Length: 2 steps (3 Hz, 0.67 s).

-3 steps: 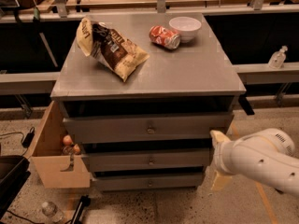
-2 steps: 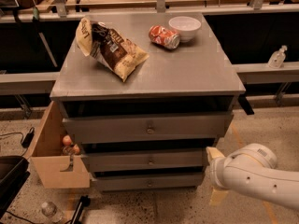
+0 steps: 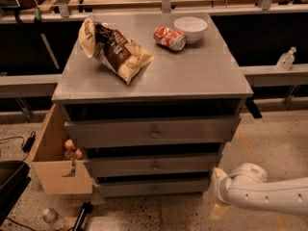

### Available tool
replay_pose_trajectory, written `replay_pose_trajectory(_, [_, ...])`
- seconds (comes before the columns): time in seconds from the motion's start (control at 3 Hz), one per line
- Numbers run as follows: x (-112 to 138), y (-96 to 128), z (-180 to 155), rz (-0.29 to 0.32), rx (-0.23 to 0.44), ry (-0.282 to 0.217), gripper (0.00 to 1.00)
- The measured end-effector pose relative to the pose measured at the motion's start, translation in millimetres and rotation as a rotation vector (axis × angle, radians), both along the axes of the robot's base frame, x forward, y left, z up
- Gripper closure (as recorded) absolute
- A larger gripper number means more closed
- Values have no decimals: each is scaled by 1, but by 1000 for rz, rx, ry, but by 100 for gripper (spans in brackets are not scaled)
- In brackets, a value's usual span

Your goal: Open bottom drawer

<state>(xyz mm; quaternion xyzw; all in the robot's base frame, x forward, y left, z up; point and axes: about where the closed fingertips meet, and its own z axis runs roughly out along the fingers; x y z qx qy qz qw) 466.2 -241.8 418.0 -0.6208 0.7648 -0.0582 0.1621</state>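
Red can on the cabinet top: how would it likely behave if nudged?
The red can lies on its side, so it would probably roll. The white bowl close beside it might block rolling that way. The gripper sits low, right of the bottom drawer, far from the can.

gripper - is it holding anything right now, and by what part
Nothing is held. The gripper hangs open just right of the bottom drawer, not touching its knob.
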Motion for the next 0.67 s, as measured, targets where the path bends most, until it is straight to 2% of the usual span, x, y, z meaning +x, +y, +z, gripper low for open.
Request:
replay_pose_trajectory(0.33, [25,-8,-52,-78,68,-29,0])
replay_pose_trajectory(0.67, [39,-6,-92,-112,108,-68,0])
